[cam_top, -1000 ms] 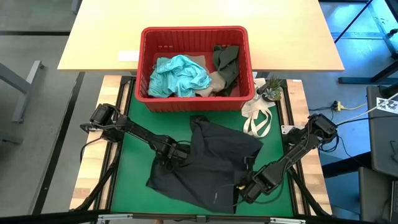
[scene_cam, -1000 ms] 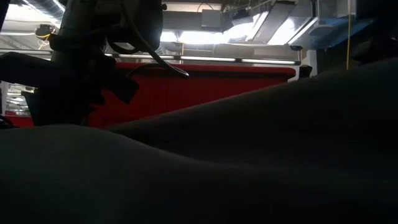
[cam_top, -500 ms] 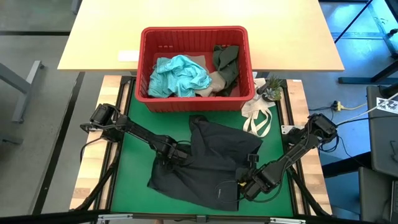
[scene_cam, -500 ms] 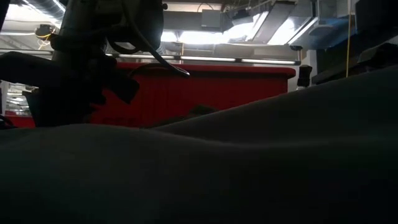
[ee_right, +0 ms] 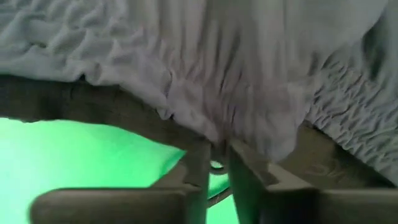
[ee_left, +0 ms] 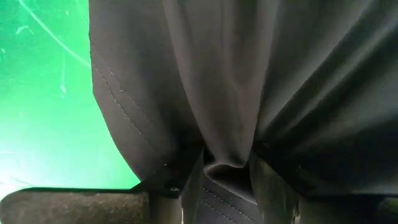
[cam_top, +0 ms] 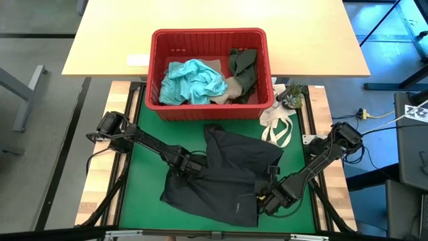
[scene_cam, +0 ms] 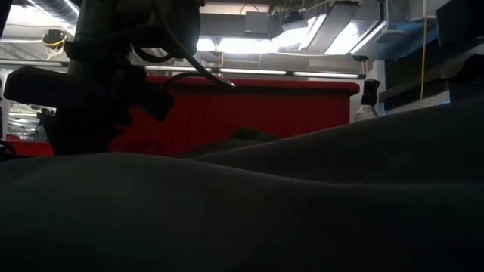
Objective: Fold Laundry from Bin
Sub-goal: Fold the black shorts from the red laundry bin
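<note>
Garment, black [cam_top: 227, 177]: soft, light, limp; hem best hold. My left pincer [ee_left: 227, 180] pinches its hem; right pincer [ee_right: 214, 163] releases bunched edge w/ jaws opening.

A pale wooden desk [cam_top: 107, 40] is standing at the far side of the scene, with a white paper label [cam_top: 138, 60] lying on it. Nearer, a green mat [cam_top: 144, 184] is covering a lighter wood-slat surface [cam_top: 97, 174] that is showing at its left and right edges. Grey floor [cam_top: 33, 100] is spreading out to the left, and blue-lit floor [cam_top: 381, 33] is showing at the far right. A small potted plant [cam_top: 291, 95] is sitting near the mat's far right corner. In the low view, bright ceiling lights [scene_cam: 249, 45] are glowing among overhead ducts, and a clear bottle [scene_cam: 366, 106] is standing at the right.
</note>
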Robot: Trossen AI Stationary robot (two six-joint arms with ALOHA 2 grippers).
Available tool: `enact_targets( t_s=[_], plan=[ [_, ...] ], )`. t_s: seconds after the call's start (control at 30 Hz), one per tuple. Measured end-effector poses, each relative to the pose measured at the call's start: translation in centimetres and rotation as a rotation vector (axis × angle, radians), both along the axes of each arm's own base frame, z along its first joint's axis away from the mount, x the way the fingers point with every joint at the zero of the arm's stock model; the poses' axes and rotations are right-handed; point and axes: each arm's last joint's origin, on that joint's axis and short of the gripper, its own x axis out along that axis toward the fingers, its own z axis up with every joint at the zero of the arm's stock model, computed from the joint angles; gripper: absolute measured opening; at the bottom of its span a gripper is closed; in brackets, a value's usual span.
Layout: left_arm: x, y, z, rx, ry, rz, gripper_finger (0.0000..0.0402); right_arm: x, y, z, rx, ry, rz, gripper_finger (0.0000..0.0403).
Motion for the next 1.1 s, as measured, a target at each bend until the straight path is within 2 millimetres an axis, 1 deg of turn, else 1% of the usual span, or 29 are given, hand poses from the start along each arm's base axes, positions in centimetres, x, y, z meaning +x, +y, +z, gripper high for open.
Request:
enact_targets(
  t_s=[0.2,0.27,0.33,0.47,0.63,0.73,0.8,0.9,1.03,1.1],
  plan=[
    [0.0,0.0,0.0,-0.004,0.002,-0.001,0.0124,-0.2,-0.1,0.0,-0.006,0.026,-0.021,0.0167],
    [0.0,0.0,0.0,-0.004,0.003,-0.001,0.0124,-0.4,-0.2,0.0,0.009,0.057,-0.022,0.0187],
    [0.0,0.0,0.0,-0.004,0.003,-0.003,0.0124,-0.5,-0.1,-0.1,0.045,0.093,-0.039,0.0199],
    [0.0,0.0,0.0,-0.005,0.004,-0.003,0.0124,-0.7,0.2,-0.1,0.126,0.165,-0.094,0.0203],
    [0.0,0.0,0.0,-0.006,0.003,-0.003,0.0124,-0.9,0.7,0.0,0.268,0.285,-0.168,0.0192],
    [0.0,0.0,0.0,-0.006,0.004,-0.003,0.0124,-0.6,1.3,0.1,0.373,0.303,-0.167,0.0183],
    [0.0,0.0,0.0,-0.006,0.004,-0.003,0.0124,-0.1,1.9,0.6,0.436,0.282,-0.149,0.0179],
    [0.0,0.0,0.0,-0.006,0.003,-0.003,0.0124,1.0,2.8,2.2,0.485,0.190,-0.126,0.0175],
    [0.0,0.0,0.0,-0.006,0.003,-0.003,0.0124,2.1,3.1,4.0,0.416,0.008,-0.147,0.0174],
    [0.0,0.0,0.0,-0.006,0.003,-0.003,0.0124,2.5,3.3,4.4,0.407,-0.067,-0.163,0.0174]
  ],
)
